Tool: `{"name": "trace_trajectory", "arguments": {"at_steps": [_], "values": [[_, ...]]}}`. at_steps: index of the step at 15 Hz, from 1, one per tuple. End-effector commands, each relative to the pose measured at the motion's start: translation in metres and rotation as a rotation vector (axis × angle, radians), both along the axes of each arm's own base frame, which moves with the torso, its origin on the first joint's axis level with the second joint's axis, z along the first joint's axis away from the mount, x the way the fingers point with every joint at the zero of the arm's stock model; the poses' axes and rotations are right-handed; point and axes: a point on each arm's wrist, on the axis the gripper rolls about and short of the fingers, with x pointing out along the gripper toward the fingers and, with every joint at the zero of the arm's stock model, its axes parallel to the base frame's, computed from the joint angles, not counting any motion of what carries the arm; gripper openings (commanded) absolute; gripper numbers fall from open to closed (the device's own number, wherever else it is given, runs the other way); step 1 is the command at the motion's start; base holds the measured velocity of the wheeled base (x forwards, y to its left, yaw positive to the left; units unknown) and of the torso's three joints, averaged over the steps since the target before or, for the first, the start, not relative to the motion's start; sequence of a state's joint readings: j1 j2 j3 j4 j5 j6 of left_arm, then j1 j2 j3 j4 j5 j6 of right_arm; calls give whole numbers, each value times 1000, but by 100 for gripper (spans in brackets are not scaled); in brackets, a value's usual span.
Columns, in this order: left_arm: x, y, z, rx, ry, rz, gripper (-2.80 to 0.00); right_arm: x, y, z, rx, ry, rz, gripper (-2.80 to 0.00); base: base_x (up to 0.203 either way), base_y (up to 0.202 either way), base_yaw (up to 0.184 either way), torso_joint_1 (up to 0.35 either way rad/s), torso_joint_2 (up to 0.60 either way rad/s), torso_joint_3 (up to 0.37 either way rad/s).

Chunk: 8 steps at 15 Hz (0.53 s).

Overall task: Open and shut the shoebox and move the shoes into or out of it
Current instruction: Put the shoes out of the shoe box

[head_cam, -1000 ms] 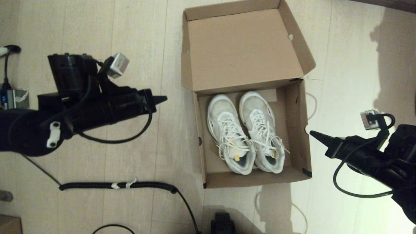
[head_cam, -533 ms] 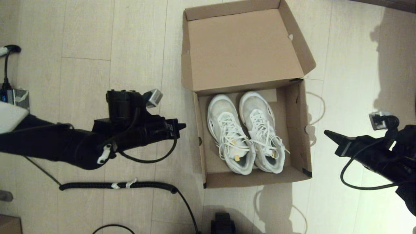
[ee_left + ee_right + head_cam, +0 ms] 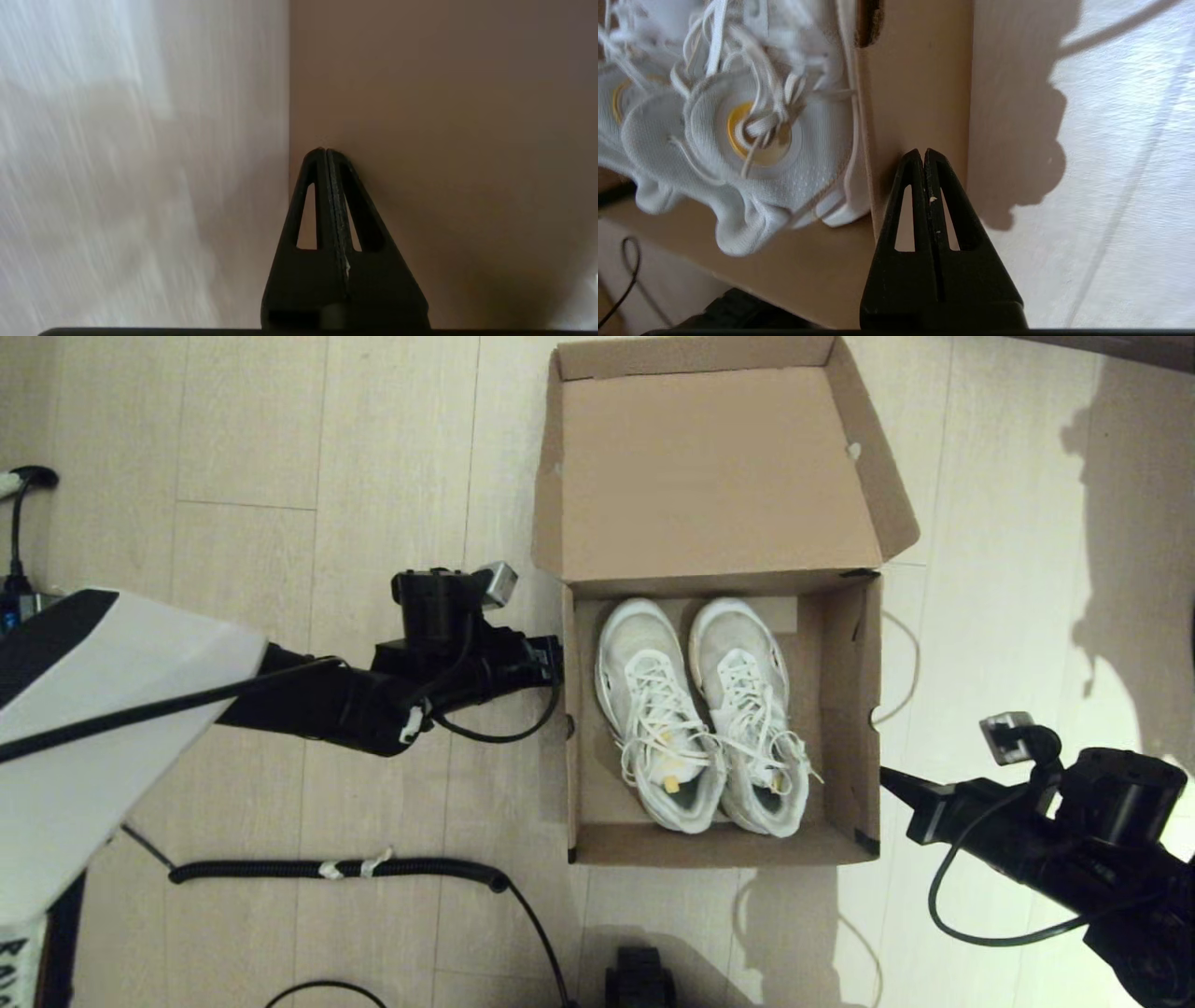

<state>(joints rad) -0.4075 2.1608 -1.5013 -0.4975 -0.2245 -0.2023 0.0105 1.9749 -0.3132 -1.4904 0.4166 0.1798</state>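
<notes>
The wrist views show both pincers pressed together, empty: left pincer [image 3: 557, 670] and right pincer [image 3: 885, 777] flank the open brown cardboard shoebox [image 3: 864, 709] on the floor, white mesh sneakers [image 3: 700, 709] inside.

floor: pale wood planks [image 3: 233, 448] | coiled black cable [image 3: 336, 870] lying near bottom left

Indoor room — pale wood-plank floor [image 3: 280, 448], loose cables [image 3: 336, 870].
</notes>
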Motion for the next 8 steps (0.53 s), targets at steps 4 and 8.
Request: {"name": "trace_trajectory", "arguments": {"at_steps": [4, 8], "values": [[24, 10, 19, -22, -46, 44, -280, -1, 3, -1, 3, 3, 13, -280, 0, 0, 0, 0, 0, 0], [31, 22, 37, -34, -74, 86, -280, 20, 5, 6, 13, -57, -1, -280, 0, 0, 0, 0, 0, 0]]}}
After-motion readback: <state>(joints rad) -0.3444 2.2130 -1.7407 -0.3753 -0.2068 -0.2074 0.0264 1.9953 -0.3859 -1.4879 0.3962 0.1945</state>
